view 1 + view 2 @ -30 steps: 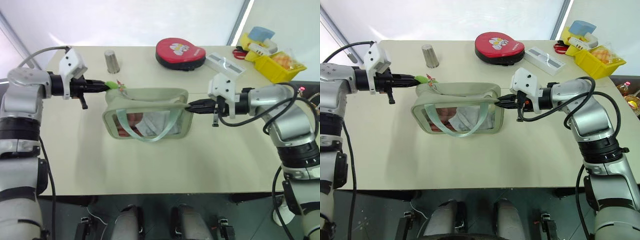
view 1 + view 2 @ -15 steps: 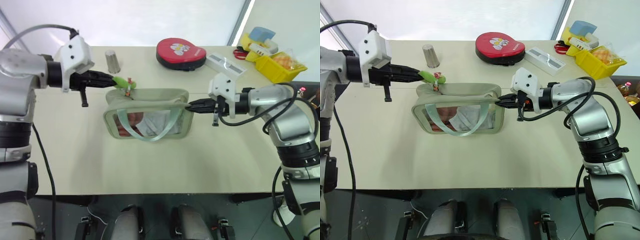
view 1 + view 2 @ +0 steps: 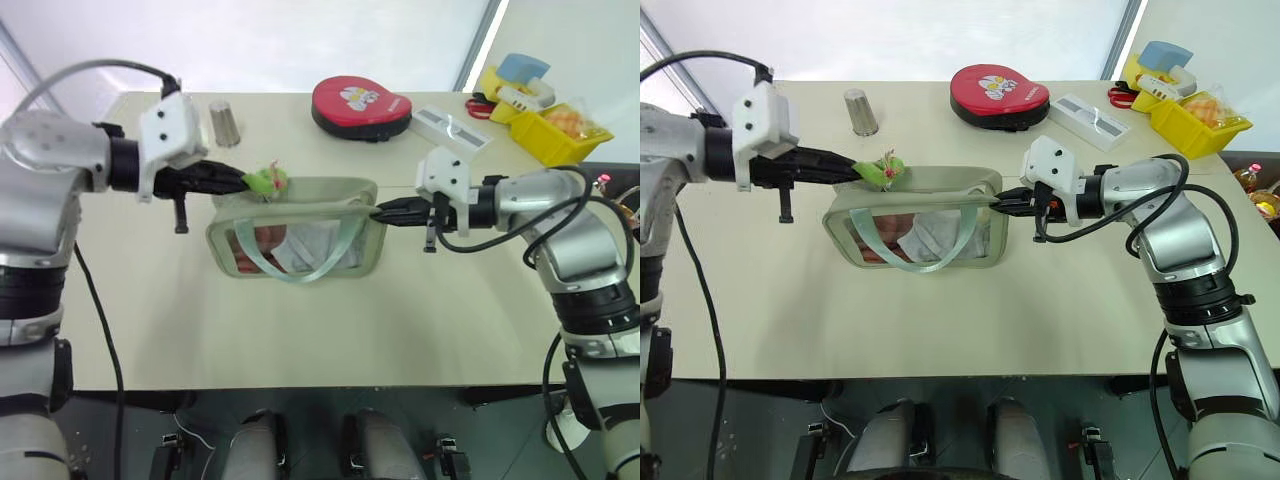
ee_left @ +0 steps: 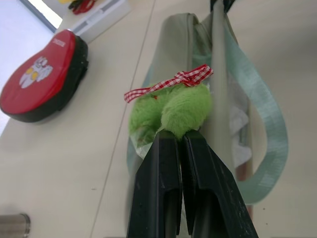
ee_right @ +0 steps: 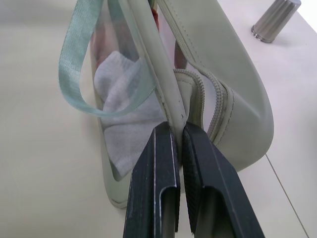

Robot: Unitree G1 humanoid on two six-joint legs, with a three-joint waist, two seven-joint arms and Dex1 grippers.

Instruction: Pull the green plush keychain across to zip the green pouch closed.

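Note:
The green pouch (image 3: pixel 310 189) stands mid-table, its clear front showing reddish and white contents, with a mint strap (image 3: pixel 300 272) looped in front. My left gripper (image 3: pixel 243 183) is shut on the green plush keychain (image 3: pixel 264 181), which has a red checked ribbon (image 4: pixel 168 83) and sits above the pouch's top left corner. In the left wrist view the black fingers (image 4: pixel 163 163) pinch the fuzzy ball (image 4: pixel 181 106). My right gripper (image 3: pixel 378 212) is shut on the pouch's right end, its fingers (image 5: pixel 161 158) clamping the rim beside the open zipper teeth (image 5: pixel 205 99).
A red round case (image 3: pixel 360 105) lies at the back of the table, a metal cup (image 3: pixel 224 123) at the back left, a white flat box (image 3: pixel 452 127) at the back right. Yellow bins (image 3: pixel 555 130) with small items stand beyond the right corner.
My left gripper has carried the keychain to the right and a little nearer, from beyond the pouch's left end to over its top left corner. The right gripper and pouch stayed put.

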